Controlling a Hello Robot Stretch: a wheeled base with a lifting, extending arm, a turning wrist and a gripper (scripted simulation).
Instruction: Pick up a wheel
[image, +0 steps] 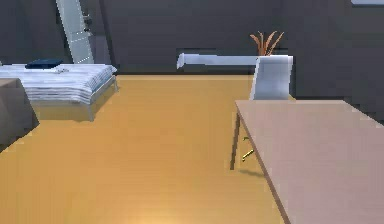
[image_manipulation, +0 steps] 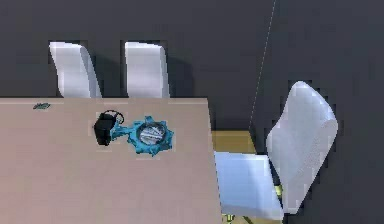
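wheel (image_manipulation: 150, 133): teal toothed disc lying flat on the table (image_manipulation: 60, 170), toward its far edge, just beside a small dark object (image_manipulation: 105, 127). probably rigid and light; grip across the rim. the hand's state cannot be told.

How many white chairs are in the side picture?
3. Left chair and middle chair stand behind the table; right chair stands at its right end. Others may sit outside the picture.
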